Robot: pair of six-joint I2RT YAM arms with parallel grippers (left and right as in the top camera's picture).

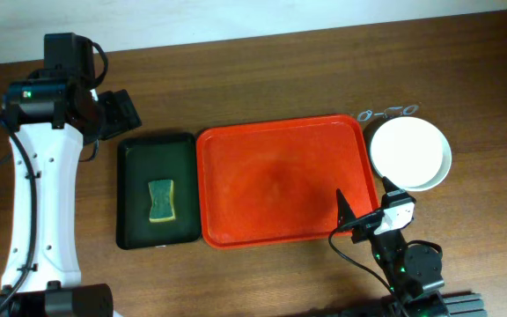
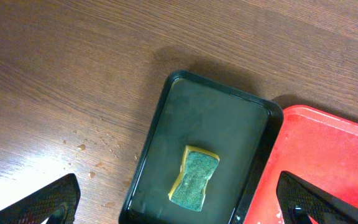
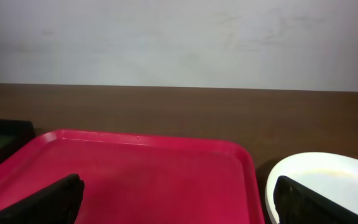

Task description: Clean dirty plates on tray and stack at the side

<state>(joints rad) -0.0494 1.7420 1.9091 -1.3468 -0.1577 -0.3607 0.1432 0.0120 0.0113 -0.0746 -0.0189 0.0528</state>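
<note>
- Overhead: the red tray [image 1: 236,150] lies mid-worktop [image 1: 262,79]. The plates [image 1: 409,151] sit stacked on the worktop just beside its right edge, off it, with a white one on top.
- A black tray [image 1: 135,189] lies against the tray's left edge and holds a sponge [image 1: 161,201].
- The left hand [image 1: 121,113] hangs above the black tray's far left corner. The right hand [image 1: 370,201] is at the tray's near right corner, close to the plates.
- Left wrist: the left hand [image 2: 178,176] is spread wide and holds nothing. Below it are the sponge [image 2: 194,178], green side up in the black tray [image 2: 166,112], and a corner of the tray [image 2: 328,149].
- Right wrist: the right hand [image 3: 179,180] is wide open and empty. One finger is over the tray [image 3: 135,162], the other over the plates [image 3: 328,171], where only the white top one shows.
</note>
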